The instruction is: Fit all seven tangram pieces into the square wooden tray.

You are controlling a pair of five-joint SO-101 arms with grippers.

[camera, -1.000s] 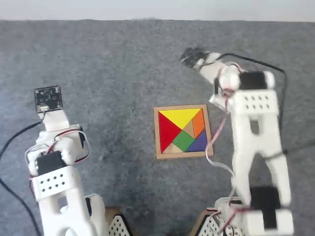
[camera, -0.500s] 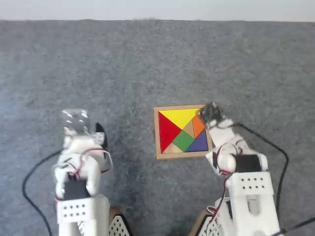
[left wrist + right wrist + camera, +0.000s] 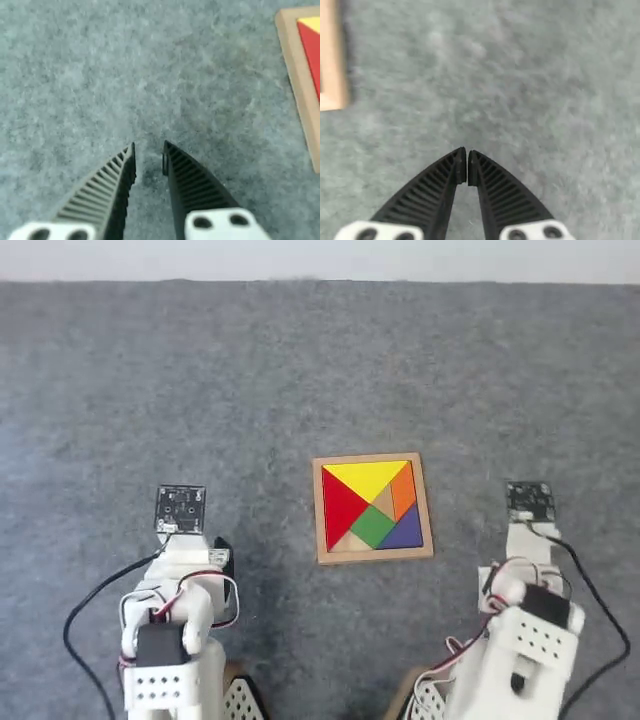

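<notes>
Lying ahead of and between the left pincer [image 3: 148, 150], barely parted, and the right pincer [image 3: 465, 155], closed on nothing, the square wooden tray [image 3: 318, 512] seems to hold all seven tangram pieces [image 3: 366, 481], so a careless sweep could clip its rim and dislodge them.

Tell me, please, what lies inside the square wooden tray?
Inside the tray lie yellow, red, orange, green and blue pieces, edge to edge. Two wood-coloured patches may be pieces or bare floor. The floor under the pieces is hidden.
</notes>
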